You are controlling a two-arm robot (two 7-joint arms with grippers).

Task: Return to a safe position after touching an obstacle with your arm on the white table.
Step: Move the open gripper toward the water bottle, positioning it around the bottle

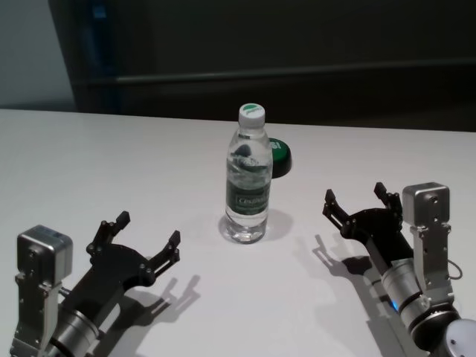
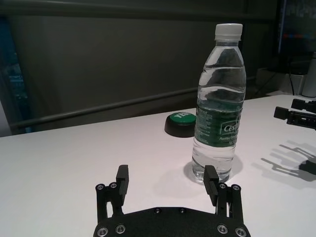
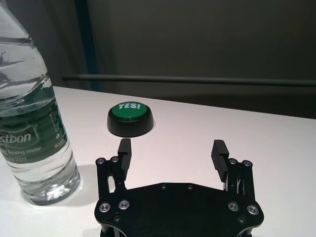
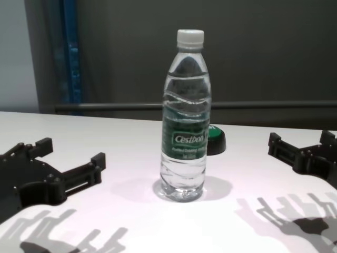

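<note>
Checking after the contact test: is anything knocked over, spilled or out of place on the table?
Nothing stands out. The water bottle stands upright and capped on the white table, with no spill. The green button sits flat behind it. The left gripper and right gripper are open, apart from the bottle.

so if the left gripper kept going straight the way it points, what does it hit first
Most likely the bottle. In the left wrist view the left gripper is open, and the bottle stands just ahead of one of its fingers, off the centre line. Straight down the middle the table looks free; depth is uncertain.
</note>
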